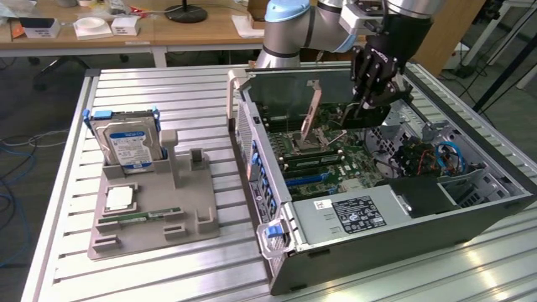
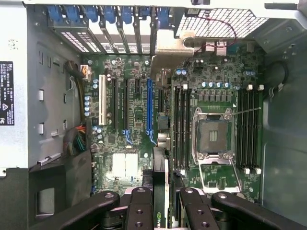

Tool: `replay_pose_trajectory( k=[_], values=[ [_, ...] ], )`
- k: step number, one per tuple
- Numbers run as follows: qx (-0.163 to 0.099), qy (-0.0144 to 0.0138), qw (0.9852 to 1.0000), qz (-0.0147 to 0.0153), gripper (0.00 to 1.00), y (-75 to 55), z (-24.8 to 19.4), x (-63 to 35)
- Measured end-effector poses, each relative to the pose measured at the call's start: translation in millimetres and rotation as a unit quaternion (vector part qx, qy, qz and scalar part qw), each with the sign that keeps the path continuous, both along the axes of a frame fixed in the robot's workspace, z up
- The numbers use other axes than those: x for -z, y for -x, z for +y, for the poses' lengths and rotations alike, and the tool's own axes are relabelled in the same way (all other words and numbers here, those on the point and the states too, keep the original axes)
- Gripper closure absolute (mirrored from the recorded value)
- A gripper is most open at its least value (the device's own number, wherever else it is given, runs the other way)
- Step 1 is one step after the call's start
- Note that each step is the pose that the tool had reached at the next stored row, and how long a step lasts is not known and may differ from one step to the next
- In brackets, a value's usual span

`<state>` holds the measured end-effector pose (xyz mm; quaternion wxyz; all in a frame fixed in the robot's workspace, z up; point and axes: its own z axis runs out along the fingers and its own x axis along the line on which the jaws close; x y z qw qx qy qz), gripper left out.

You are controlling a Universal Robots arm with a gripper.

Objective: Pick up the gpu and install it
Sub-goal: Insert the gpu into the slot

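On the exterior view's left, a grey holder stands on the table. It keeps the hard drive upright in a slot and the memory stick lying flat in a groove. I think this gives each part a known place where it can be taken from above.

To its right the computer case lies on its side with the cover off, so the motherboard faces up and its slots can be reached from above. Over the board hangs the gripper, its fingers clenched on the upper edge of the gpu. The card is held on edge, which in my judgement suits pressing it straight down into a slot. In the wrist view it is just beside the long blue slot. I cannot tell if its lower edge touches the board.

The table is made of ribbed aluminium profiles. Behind it is a wooden desk with small boxes, and cables lie on the floor.
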<state>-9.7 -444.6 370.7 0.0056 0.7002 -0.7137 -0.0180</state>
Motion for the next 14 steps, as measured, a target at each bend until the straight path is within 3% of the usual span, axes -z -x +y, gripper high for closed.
replay_pose_trajectory(
  k=[14],
  values=[
    [0.0, 0.0, 1.0, -0.0018, 0.74, 2.0, 0.0, 10.4]
  ],
)
